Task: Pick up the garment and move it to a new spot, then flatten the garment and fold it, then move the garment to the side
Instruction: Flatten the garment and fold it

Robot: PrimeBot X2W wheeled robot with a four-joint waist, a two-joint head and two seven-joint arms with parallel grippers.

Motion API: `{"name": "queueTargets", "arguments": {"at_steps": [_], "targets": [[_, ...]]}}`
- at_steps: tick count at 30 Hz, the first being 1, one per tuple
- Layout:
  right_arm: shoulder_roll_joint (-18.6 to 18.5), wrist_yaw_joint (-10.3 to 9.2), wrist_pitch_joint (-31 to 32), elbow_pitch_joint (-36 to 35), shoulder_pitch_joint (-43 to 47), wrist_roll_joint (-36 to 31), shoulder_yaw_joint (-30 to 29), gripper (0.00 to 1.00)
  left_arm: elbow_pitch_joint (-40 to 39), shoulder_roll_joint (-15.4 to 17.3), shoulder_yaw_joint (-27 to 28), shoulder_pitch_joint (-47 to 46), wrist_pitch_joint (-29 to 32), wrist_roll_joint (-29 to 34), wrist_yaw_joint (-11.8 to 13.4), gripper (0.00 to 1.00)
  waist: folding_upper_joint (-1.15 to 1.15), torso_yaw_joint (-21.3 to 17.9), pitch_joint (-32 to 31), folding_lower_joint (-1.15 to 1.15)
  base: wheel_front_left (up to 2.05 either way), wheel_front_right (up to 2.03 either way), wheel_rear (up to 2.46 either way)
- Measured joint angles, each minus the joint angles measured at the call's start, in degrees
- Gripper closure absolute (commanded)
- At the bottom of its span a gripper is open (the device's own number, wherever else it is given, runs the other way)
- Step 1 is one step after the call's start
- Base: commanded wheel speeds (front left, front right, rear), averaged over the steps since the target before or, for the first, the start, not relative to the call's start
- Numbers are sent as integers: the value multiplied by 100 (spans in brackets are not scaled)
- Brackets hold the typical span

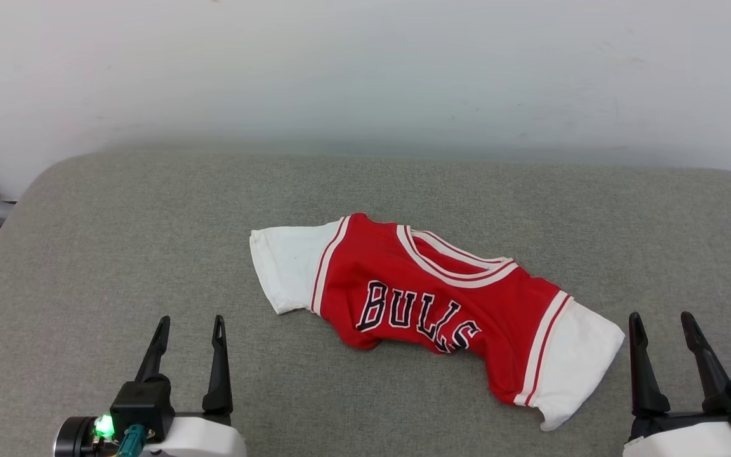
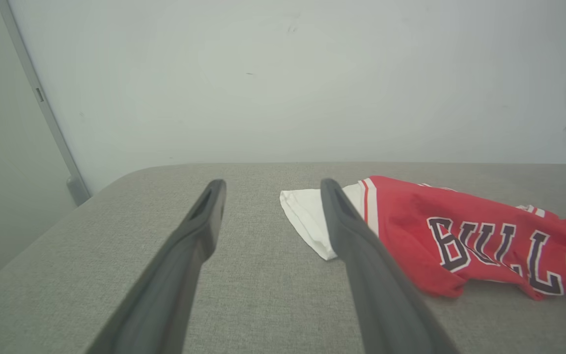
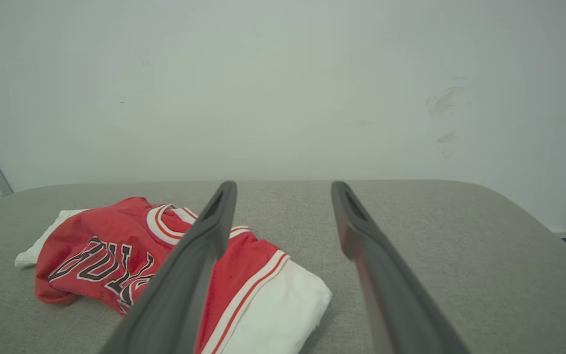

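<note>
Head view first: the Bulls jersey (image 1: 429, 298) lies rumpled, lettering up, on the grey cushioned table (image 1: 150, 222), with its lower half bunched under. My left gripper (image 1: 191, 322) hovers apart from the jersey's near white sleeve (image 1: 286, 270). My right gripper (image 1: 660, 317) hovers just beside the jersey's other sleeve (image 1: 578, 362). Both have their fingers spread and hold nothing.

Left wrist view: from this low angle I see the red edge rolled under below the lettering, a thickness the head view does not convey.

Right wrist view: the striped collar (image 3: 165, 223) stands up off the jersey, and the sleeve beside my fingers lies in stacked layers, which the head view flattens out.

My worry is the pinch. If I catch a sleeve alone or a single layer, I expect the jersey to hang twisted and land more crumpled. If I come in too low, my fingertips could snag the table's cover beside the jersey.
</note>
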Motion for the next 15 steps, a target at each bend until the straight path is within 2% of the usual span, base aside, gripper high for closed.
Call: {"name": "queueTargets", "arguments": {"at_steps": [12, 15], "targets": [[0, 0, 0, 92, 0, 8, 43, 0, 4, -189, 209, 36, 0, 220, -223, 0, 0, -7, 8, 0, 0, 0, 0], [0, 0, 0, 93, -8, 8, 42, 0, 67, -183, 236, -32, 0, 246, -380, 0, 0, -9, 28, 0, 0, 0, 0]]}}
